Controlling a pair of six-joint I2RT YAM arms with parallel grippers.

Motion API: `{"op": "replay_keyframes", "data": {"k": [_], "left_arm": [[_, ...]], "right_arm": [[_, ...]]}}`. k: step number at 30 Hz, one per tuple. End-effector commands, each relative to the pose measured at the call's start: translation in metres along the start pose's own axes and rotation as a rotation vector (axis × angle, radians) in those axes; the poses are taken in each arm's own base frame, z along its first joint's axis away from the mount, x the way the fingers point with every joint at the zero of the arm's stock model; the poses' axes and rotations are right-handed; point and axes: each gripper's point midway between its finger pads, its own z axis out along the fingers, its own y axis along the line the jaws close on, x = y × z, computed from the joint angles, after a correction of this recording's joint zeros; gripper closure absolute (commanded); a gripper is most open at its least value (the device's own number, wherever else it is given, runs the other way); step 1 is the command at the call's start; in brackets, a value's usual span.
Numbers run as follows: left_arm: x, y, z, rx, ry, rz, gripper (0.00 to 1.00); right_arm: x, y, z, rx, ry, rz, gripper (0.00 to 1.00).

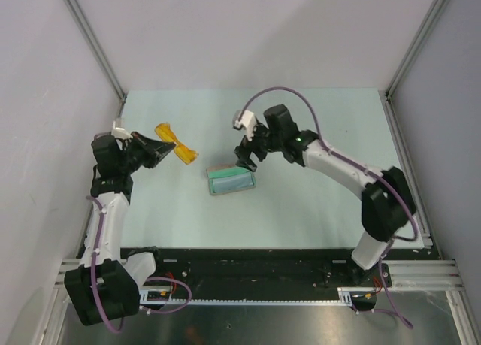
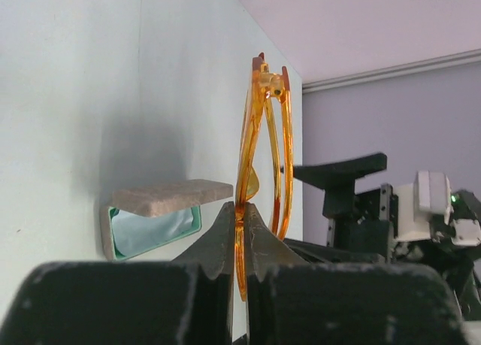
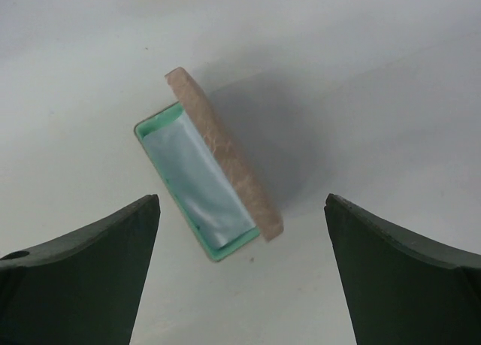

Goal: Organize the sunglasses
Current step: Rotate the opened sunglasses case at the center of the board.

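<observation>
The left pincer (image 2: 239,210) pinches the sunglasses (image 2: 259,157) by a thin edge, holding them above the desk (image 1: 316,202), left of the case (image 1: 231,182). With so slim a hold they could twist or slip. The case lies open, with a pale cloth (image 3: 197,183) inside. Its raised lid (image 3: 225,164) could snag them. The right pincer (image 1: 246,158) hangs over it, wide and empty.

The sunglasses (image 1: 179,151) are translucent orange-yellow, lenses and frame alike. The case (image 1: 231,181) is mottled grey-beige outside and mint-green inside, and the cloth (image 3: 197,178) in it is pale blue. The surface (image 1: 323,210) is plain pale greenish-white. The left pincer (image 1: 168,151) and right pincer (image 1: 244,163) are matte black.
</observation>
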Motion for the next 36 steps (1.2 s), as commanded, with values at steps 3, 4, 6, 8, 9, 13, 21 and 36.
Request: {"op": "replay_keyframes", "data": {"k": [3,4,6,8,9,13,21,36], "left_arm": [[0.006,0.005,-0.005,0.024,0.034,0.002,1.00],[0.006,0.007,-0.004,0.023,0.039,-0.002,1.00],[0.007,0.008,-0.003,0.024,0.047,-0.005,1.00],[0.007,0.012,-0.003,0.017,0.043,-0.009,0.99],[0.005,0.015,-0.004,0.006,0.031,-0.014,1.00],[-0.002,0.026,-0.007,-0.029,-0.013,-0.031,1.00],[-0.002,0.035,-0.005,-0.048,-0.009,-0.036,1.00],[0.003,0.050,-0.002,-0.064,0.030,-0.050,0.99]], "right_arm": [[-0.001,0.012,0.045,-0.132,0.178,-0.261,0.04],[0.001,0.011,0.050,-0.131,0.201,-0.301,0.04],[0.011,0.010,0.066,-0.155,0.265,-0.332,0.04],[0.002,0.011,0.074,-0.189,0.270,-0.373,0.04],[0.024,0.015,0.080,-0.231,0.341,-0.352,0.04],[0.036,0.019,0.084,-0.282,0.400,-0.369,0.05],[0.041,0.016,0.087,-0.353,0.388,-0.359,0.05],[0.055,0.000,0.114,-0.294,0.412,-0.367,0.12]]}}
